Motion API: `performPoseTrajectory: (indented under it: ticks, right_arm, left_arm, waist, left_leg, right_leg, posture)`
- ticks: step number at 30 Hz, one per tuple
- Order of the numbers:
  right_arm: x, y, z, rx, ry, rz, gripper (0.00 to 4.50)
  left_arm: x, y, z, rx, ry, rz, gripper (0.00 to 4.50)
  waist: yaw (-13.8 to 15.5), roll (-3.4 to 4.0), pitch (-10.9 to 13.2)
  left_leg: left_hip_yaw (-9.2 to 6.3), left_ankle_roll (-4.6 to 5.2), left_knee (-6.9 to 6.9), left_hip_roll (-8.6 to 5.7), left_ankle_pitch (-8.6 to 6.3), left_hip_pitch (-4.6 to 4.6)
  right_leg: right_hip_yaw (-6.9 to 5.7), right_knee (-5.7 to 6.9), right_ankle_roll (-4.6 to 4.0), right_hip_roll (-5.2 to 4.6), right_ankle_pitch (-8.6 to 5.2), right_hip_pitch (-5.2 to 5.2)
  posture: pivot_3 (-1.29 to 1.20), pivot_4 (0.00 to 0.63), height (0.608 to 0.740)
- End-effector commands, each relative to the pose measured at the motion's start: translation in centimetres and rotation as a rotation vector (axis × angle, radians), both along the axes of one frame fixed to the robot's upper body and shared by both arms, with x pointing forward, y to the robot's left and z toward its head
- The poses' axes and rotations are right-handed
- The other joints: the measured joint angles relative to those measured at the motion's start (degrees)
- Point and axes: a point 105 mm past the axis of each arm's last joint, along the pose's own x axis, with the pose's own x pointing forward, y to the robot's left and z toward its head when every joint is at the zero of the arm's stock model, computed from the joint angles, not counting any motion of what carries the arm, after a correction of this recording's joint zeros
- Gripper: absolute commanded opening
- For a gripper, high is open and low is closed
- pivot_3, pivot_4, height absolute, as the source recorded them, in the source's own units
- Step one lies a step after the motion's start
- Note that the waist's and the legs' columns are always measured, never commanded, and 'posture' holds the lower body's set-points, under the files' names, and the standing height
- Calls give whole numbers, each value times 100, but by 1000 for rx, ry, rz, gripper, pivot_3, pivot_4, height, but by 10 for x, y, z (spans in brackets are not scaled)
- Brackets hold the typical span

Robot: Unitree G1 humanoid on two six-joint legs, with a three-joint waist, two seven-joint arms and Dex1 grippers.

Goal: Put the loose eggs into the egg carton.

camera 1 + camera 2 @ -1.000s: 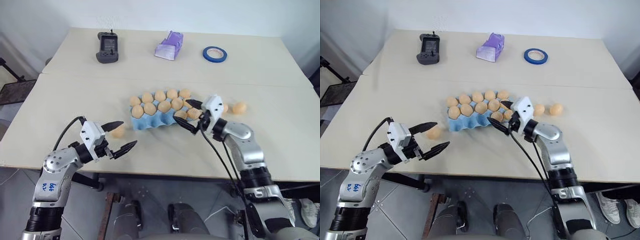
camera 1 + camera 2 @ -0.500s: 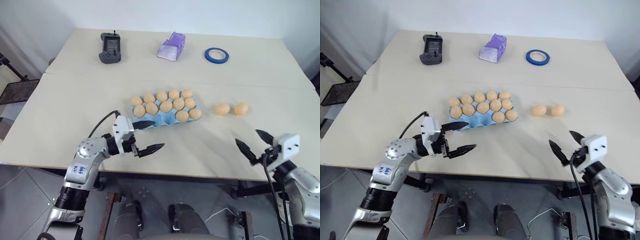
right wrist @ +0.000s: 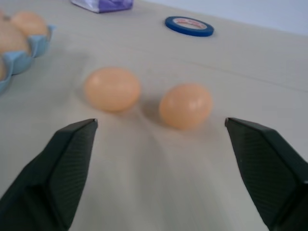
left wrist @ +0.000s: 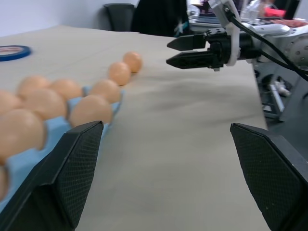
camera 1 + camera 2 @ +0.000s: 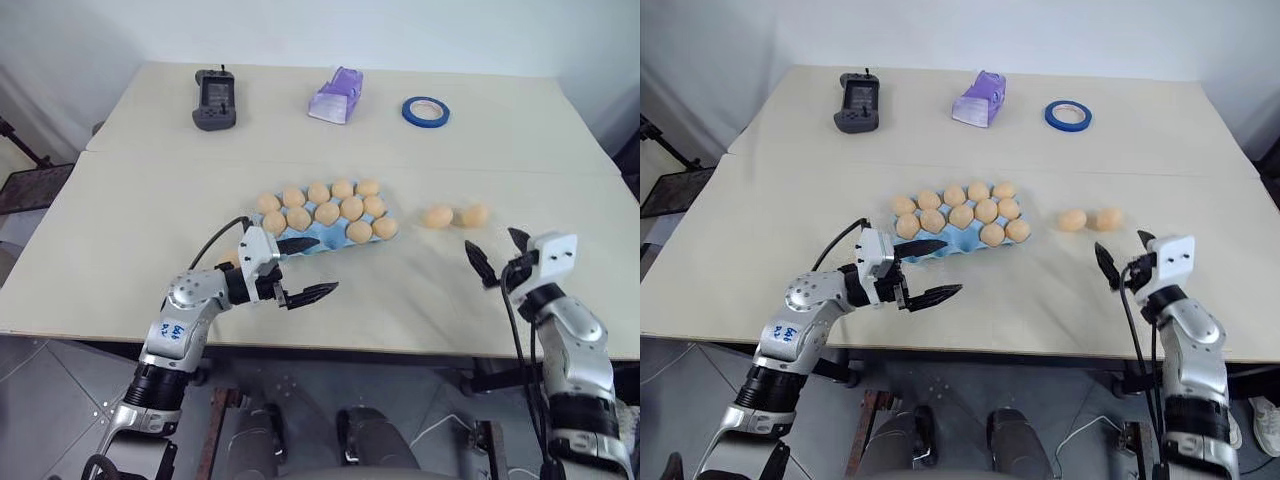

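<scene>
Right gripper [image 5: 497, 257], jaws spread and empty, faces two loose eggs [image 5: 437, 216]; it should straddle one egg, closing gently.

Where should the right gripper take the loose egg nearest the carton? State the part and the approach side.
Grip that egg across its rounded middle, coming in low from the table's near edge. The right gripper, open, already faces it. The other loose egg lies close beside, so probably keep one finger in the gap.

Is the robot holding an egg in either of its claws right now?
No. Both are open and empty. The right gripper sits near the two loose eggs on the table; the left gripper is beside the egg carton.
</scene>
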Motion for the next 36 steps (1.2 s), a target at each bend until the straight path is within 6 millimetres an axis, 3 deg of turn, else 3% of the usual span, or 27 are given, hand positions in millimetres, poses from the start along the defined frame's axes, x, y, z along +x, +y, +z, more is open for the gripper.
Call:
performPoseTrajectory:
  ticks: [1, 8, 11, 18, 21, 26, 31, 36]
  right_arm:
    - [29, -8, 21, -12, -20, -88, 4445]
    - [60, 1, 31, -32, -19, -121, 4445]
    - [70, 8, 24, -35, 34, -117, 4445]
    - [77, 1, 7, 21, 111, -192, 4445]
    - [78, 6, 3, 30, 114, -176, 3870]
    - [77, 17, 5, 23, 92, -109, 2163]
    - [73, 19, 20, -14, 34, -60, 2038]
    - [68, 37, 58, -34, -99, 33, 2038]
  left_arm:
    - [-7, 1, 8, -15, -43, 5, 4500]
    - [-15, 3, 8, -30, -42, 44, 4500]
    - [-19, 7, 7, -29, -38, 63, 4500]
    - [-22, 18, 5, -10, -41, 99, 4500]
    - [-23, 21, 2, 10, -46, 102, 4500]
    - [-21, 27, -2, 35, -58, 112, 4500]
    - [-19, 35, -5, 38, -54, 139, 4500]
    - [-23, 45, -10, 51, -40, 170, 4500]
  waist:
    - [-15, 2, 1]
    - [15, 2, 2]
    - [-20, 3, 2]
    - [-27, 3, 2]
    - [-27, 3, 3]
    - [-29, 3, 3]
    - [-28, 4, 3]
    - [-32, 5, 4]
  left_leg:
    - [3, -1, 0, -2, 1, -2]
    - [4, -6, -7, -1, 15, -7]
    - [13, -5, -2, -4, 15, -8]
    - [11, -12, -3, -1, 11, -7]
    - [14, -13, -2, -3, 11, -7]
    - [13, -12, -4, -2, 10, -8]
    - [14, -11, -8, -2, 9, -8]
    - [18, -10, -14, -1, 9, -9]
  right_leg:
    - [2, 0, 0, -2, 0, -5]
    - [3, 1, 0, 2, -5, -13]
    - [10, 1, 3, 0, -4, -13]
    - [10, 7, 2, 3, -5, -19]
    - [11, 6, 2, 0, -5, -18]
    - [10, 6, 2, 2, -5, -19]
    - [11, 7, 2, 2, -5, -21]
    - [14, 7, 2, 2, -5, -28]
  posture:
    - [0, 150, 740]
    - [0, 150, 740]
    - [0, 150, 740]
    - [0, 150, 740]
    - [0, 150, 740]
    - [0, 150, 740]
    - [0, 150, 740]
    - [0, 150, 740]
